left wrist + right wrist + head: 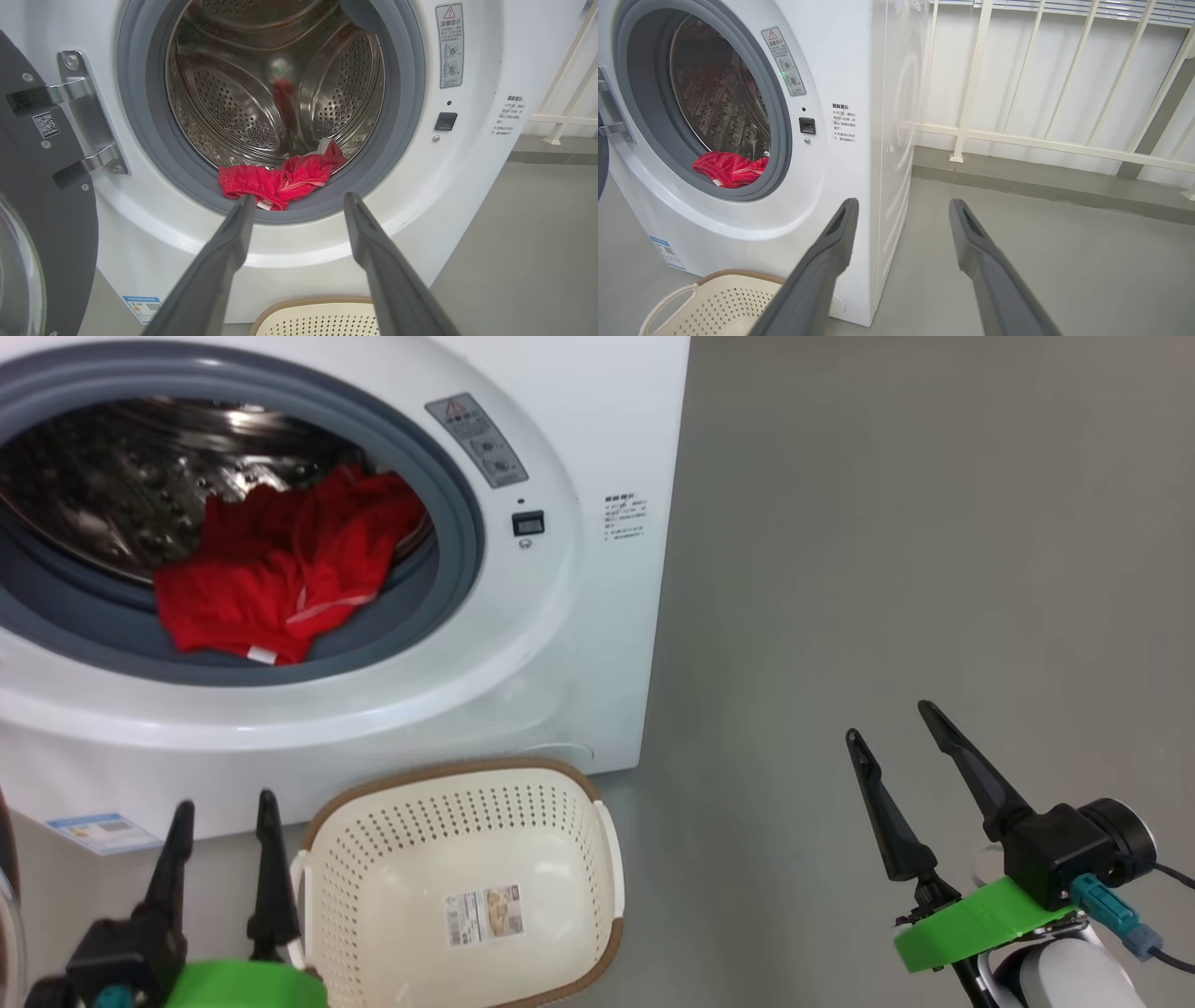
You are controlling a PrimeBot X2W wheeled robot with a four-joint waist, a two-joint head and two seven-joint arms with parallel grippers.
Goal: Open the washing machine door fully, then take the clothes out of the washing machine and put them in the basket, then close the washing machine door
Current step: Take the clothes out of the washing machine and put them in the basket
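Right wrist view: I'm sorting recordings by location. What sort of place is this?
Probably a laundry corner on a balcony or utility area: a white front-loading washing machine stands on a bare grey floor, a white barred railing runs behind, and a cream perforated basket sits at its foot.

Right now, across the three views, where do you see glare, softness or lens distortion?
Head view: glare streaks on the steel drum. Left wrist view: the left gripper looks soft, close to the lens; the clothes are sharp. Right wrist view: the wide lens splays the white railing bars outward.
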